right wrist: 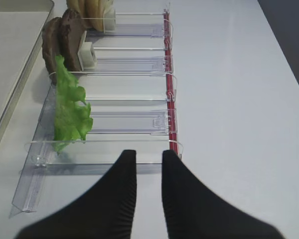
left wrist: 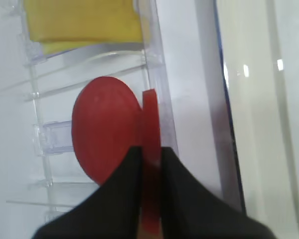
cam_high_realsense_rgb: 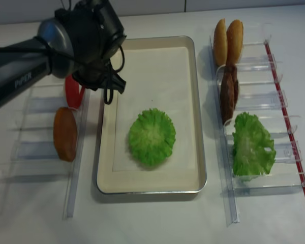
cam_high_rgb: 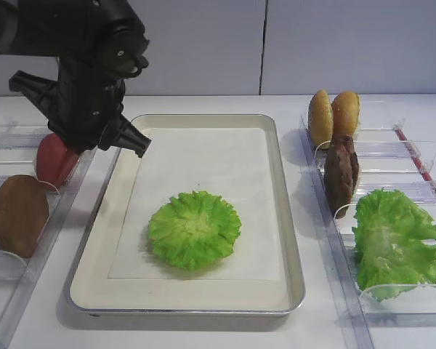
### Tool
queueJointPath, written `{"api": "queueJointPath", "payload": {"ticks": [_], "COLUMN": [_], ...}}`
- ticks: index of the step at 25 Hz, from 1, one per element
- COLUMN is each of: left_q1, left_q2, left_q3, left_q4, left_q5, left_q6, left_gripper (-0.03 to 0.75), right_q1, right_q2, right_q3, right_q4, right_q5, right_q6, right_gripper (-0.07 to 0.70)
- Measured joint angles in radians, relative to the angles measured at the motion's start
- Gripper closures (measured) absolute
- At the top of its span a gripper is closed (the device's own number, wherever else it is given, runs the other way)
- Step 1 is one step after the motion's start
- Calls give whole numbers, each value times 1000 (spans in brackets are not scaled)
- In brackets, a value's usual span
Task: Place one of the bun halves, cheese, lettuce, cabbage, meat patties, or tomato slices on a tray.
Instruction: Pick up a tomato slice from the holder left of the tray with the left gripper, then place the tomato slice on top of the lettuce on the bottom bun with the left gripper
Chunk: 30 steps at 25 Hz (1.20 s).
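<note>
Pinching one upright tomato slice [left wrist: 150,149] edgewise, the left hand [left wrist: 150,164] is clamped tight.

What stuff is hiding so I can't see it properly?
- Left tool: both high views, the arm's own body covers its tips.
- Tomato slices: high view, mostly behind that arm.
- Cheese: left wrist view, cut by the top edge, blurred.
- Right tool: outside both high views.

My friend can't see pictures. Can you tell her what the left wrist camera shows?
The left end effector is shut on the thin edge of a red tomato slice, with a second tomato slice standing just behind it in a clear plastic rack. A yellow cheese slice sits in the slot farther along the rack.
</note>
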Motion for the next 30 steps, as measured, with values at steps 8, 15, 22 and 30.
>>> {"api": "queueJointPath", "payload": {"ticks": [8,15,22,30], "left_q1": [-85,-110,-110,-110], "left_q2": [-72,-136,-202,-339], "left_q3": [-5,-6,-6,112], "left_q4": [-3,-51,-139,-228], "left_q5": [29,36,43,-30], "left_q6": [-4,-17,-22,-24], "left_gripper": [625,625,625,625], "right_q1": [0,0,0,0], "right_q2": [0,0,0,0], "right_q3": [0,0,0,0], "right_q4": [0,0,0,0], "right_q5": [0,0,0,0], "right_q6": [0,0,0,0], "right_gripper": [489,489,489,501]}}
